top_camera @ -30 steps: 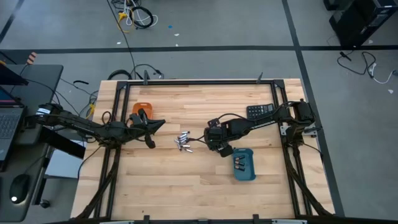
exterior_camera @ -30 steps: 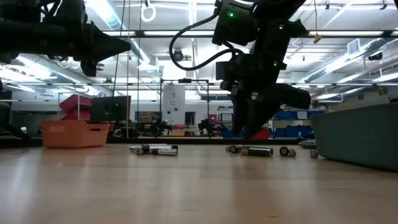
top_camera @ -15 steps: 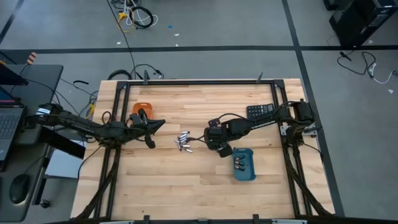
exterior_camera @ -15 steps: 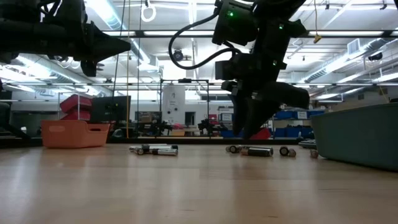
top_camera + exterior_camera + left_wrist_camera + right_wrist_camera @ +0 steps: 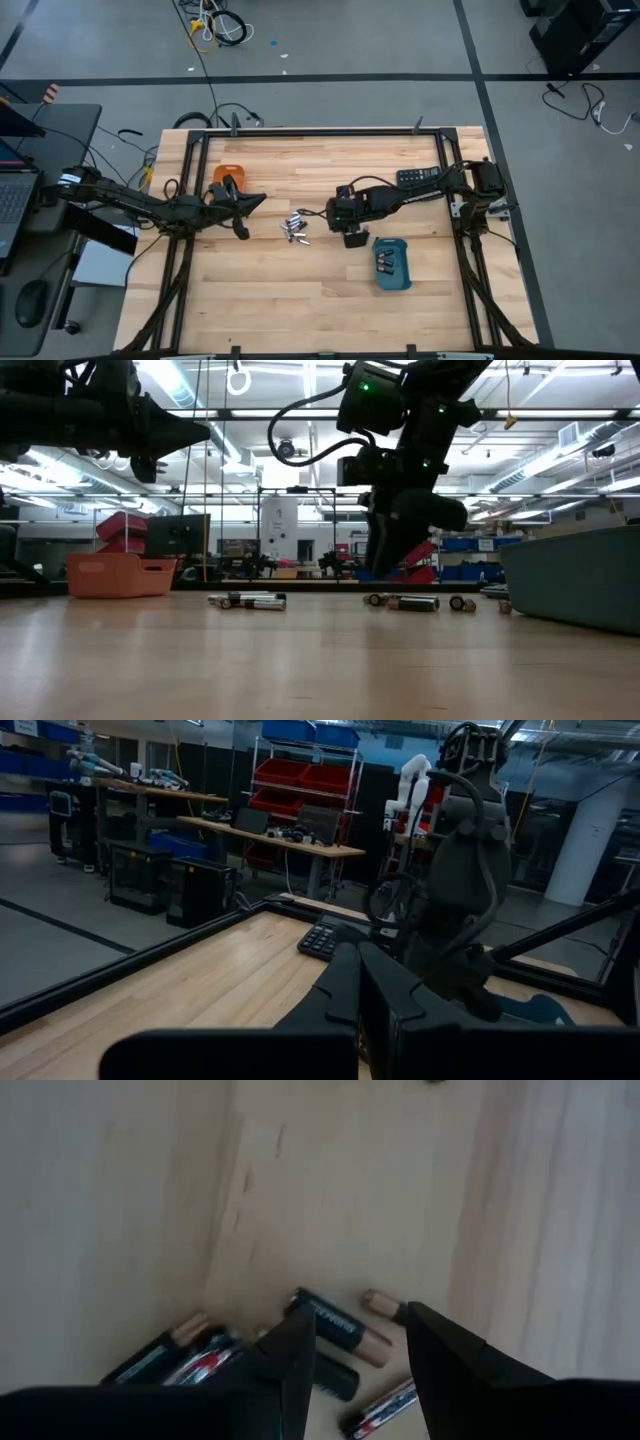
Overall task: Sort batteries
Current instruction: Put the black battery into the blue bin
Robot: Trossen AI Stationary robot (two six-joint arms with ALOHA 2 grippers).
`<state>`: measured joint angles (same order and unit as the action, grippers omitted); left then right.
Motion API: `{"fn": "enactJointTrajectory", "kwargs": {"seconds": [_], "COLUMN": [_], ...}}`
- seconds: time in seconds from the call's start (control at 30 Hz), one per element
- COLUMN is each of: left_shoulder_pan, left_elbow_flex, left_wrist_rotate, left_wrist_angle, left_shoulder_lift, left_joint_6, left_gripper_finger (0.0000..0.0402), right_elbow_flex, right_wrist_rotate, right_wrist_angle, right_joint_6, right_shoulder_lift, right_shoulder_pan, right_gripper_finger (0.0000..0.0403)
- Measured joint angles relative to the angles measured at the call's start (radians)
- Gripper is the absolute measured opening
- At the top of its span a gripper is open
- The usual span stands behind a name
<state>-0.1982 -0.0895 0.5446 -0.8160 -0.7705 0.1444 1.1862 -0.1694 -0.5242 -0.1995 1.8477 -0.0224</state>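
Observation:
The batteries (image 5: 293, 228) lie loose in a small pile on the wooden table, between the two arms, with more under and beside my right gripper; the low view shows them as two short rows (image 5: 247, 600). My right gripper (image 5: 342, 230) hovers open just right of the pile, fingers pointing down. In its wrist view, dark and copper-ended cells (image 5: 335, 1328) lie on the wood just past the fingers (image 5: 290, 1365). My left gripper (image 5: 255, 203) is shut and raised, right of the orange tray (image 5: 228, 176). The blue tray (image 5: 392, 265) holds a few cells.
A black calculator (image 5: 415, 179) lies near the far right of the table. The blue tray's wall (image 5: 570, 585) rises at the right in the low view, and the orange tray (image 5: 118, 573) stands at the left. Bare wood stretches along the near side.
My right gripper has moved a little toward the table's left and far edge, away from the blue tray and toward the battery pile, turning slightly as it went. The batteries have stayed in place.

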Motion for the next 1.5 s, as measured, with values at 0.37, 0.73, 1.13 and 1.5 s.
{"fn": "enactJointTrajectory", "kwargs": {"seconds": [0.37, 0.73, 1.13, 1.5], "left_shoulder_pan": [0.0, 0.0, 0.0, 0.0], "left_elbow_flex": [0.0, 0.0, 0.0, 0.0], "left_wrist_rotate": [0.0, 0.0, 0.0, 0.0], "left_wrist_angle": [0.004, 0.007, 0.007, 0.007], "left_shoulder_lift": [-0.001, -0.001, -0.001, -0.001], "left_joint_6": [0.0, -0.001, -0.001, -0.001], "left_gripper_finger": [0.0, 0.0, 0.0, 0.0], "right_elbow_flex": [0.002, 0.003, 0.003, 0.001], "right_wrist_rotate": [0.041, 0.048, 0.054, 0.068], "right_wrist_angle": [0.008, 0.013, 0.036, 0.072], "right_joint_6": [-0.033, -0.036, 0.0, 0.04], "right_shoulder_lift": [0.088, 0.093, 0.095, 0.097], "right_shoulder_pan": [0.003, 0.014, 0.031, 0.039], "right_gripper_finger": [0.0144, 0.0135, 0.0122, 0.0085]}}
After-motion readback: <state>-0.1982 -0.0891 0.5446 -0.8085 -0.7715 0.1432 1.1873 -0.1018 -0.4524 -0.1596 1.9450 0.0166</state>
